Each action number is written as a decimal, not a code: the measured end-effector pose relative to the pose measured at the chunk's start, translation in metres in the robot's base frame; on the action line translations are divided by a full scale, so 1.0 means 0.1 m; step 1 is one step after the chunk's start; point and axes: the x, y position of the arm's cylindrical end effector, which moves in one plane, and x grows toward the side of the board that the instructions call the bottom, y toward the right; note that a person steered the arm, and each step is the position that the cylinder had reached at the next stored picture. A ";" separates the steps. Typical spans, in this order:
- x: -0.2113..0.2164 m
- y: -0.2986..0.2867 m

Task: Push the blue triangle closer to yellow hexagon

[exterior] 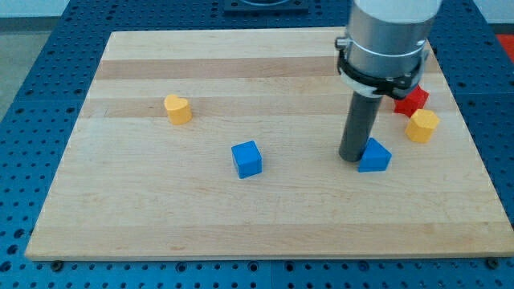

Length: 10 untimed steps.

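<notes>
While your tip [352,157] touches the blue triangle's [374,156] left side near the counter's [265,217] right edge, the yellow hexagon [422,125] sits just beyond; no pincer exists.

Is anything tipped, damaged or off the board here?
Nothing stands out. My tip rests against the blue triangle's left side; the yellow hexagon, red block, blue cube and yellow heart-like block sit flat on the board.

The board [265,209] is pale wood with lighter and darker grain bands, on a blue perforated table [32,120]. The triangle [374,156] and cube [246,159] are blue, the hexagon [422,126] and left block [177,108] yellow, one block [413,100] red. My tip [352,157] is dark grey.
</notes>
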 end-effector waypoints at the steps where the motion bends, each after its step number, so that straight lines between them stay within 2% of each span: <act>1: 0.02 0.08; 3: 0.25 0.08; 8: 0.46 0.35; 10: 0.40 0.46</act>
